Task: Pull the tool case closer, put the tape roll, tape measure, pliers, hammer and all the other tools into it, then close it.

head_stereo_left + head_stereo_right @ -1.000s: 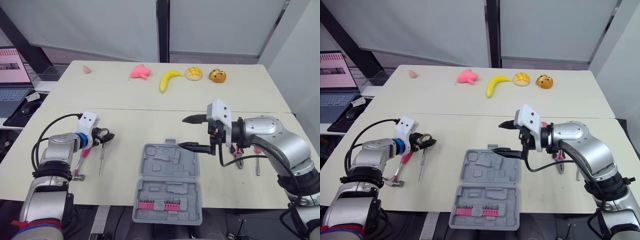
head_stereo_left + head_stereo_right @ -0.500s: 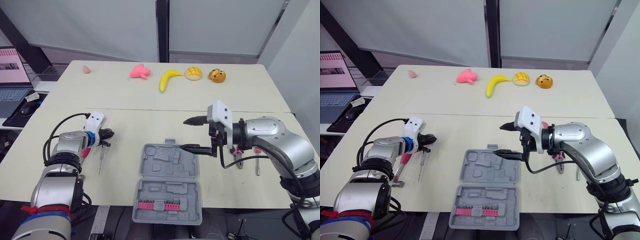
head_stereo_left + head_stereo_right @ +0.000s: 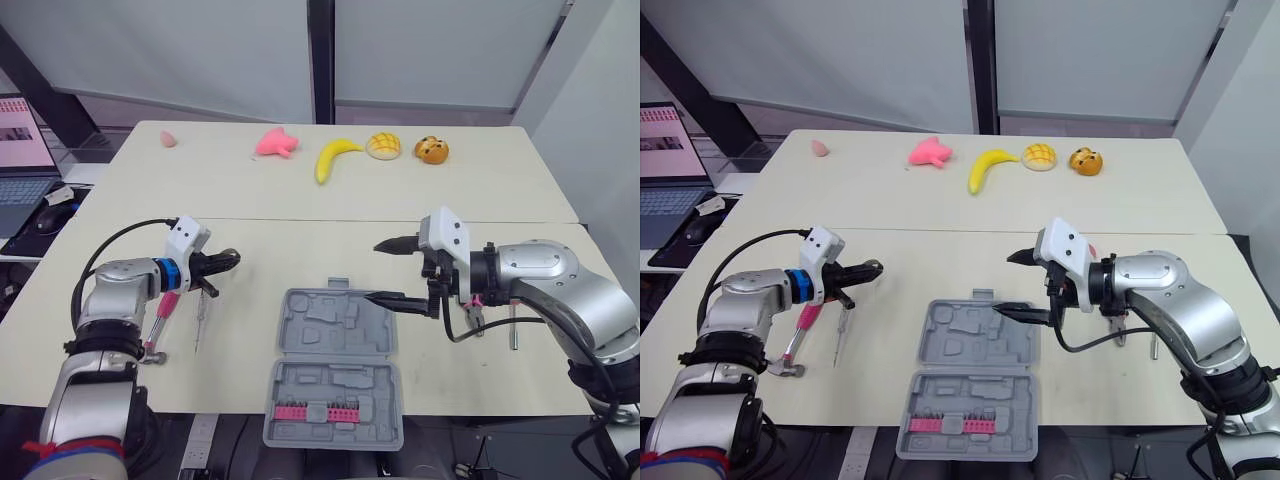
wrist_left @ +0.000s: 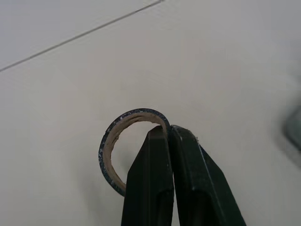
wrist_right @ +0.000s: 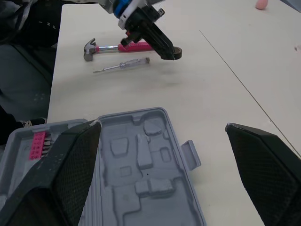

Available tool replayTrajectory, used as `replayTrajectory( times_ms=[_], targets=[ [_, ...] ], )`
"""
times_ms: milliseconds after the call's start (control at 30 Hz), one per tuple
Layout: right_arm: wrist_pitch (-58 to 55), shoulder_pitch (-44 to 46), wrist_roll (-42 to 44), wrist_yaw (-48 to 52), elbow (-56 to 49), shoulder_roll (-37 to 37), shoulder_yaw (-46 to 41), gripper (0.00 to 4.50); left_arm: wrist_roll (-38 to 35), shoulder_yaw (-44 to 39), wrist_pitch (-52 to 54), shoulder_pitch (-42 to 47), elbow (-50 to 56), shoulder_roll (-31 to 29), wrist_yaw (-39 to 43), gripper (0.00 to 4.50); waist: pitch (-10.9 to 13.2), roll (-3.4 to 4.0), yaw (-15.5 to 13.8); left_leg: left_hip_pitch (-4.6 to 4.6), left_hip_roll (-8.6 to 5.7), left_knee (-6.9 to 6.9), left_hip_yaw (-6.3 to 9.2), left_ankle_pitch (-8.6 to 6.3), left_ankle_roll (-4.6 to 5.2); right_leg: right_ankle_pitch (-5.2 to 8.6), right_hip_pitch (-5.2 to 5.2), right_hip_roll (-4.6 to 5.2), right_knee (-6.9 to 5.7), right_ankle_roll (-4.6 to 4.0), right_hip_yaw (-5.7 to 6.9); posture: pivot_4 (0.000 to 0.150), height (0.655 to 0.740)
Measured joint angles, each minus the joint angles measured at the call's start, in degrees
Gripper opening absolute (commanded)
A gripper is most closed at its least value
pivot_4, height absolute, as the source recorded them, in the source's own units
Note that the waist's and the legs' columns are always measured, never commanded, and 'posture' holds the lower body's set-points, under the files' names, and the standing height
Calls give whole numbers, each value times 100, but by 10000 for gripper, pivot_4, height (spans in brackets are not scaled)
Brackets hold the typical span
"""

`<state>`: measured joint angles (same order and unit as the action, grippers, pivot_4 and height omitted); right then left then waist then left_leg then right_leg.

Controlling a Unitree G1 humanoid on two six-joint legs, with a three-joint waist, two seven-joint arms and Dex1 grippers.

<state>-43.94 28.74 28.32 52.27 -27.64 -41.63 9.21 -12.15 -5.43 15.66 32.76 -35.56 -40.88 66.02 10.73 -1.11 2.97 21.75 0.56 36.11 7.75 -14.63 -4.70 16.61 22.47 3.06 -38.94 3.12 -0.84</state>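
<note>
Transfer step. Left gripper (image 3: pixel 225 260), centre left, is pinching the tape roll (image 4: pixel 106 141) above the table. Right gripper (image 3: pixel 378 270) is gaping wide over the open tool case (image 3: pixel 335 330), lower centre. Next, probably: carrying the roll rightward into the case.

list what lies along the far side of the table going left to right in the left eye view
small pink piece → pink toy → banana → yellow bun → orange bun
</note>
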Motion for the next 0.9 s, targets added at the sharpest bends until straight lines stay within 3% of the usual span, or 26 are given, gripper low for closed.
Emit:
replayTrajectory(
  times_ms=[267,433,633,900],
  targets=[
    [-33,-499,-10,-201,-385,-98,-115,45000,-601,112,1258,-770,2020,-727,832,313,1,1,17,-7,0,2,-3,0,0,0,-7,-1,-3,1,-3,1500,7369],
    [-142,-564,-119,-406,-527,-169,-51,45000,-816,409,1665,-701,2712,-639,1004,313,1,1,-9,-5,0,3,-2,0,1,0,-7,-1,-3,1,-2,1500,7369],
    [-458,-594,-240,-693,-596,-224,98,45000,-930,833,1770,-464,2776,-141,1031,313,1,1,-7,-5,0,3,-4,0,1,0,-7,-1,-2,1,-3,1500,7369],
    [-670,-658,-414,-1017,-592,-207,201,45000,-550,1337,1226,-230,1874,514,818,313,1,1,-8,-5,-1,5,-4,1,1,0,-7,-2,-2,0,-3,1500,7369]
  ],
)
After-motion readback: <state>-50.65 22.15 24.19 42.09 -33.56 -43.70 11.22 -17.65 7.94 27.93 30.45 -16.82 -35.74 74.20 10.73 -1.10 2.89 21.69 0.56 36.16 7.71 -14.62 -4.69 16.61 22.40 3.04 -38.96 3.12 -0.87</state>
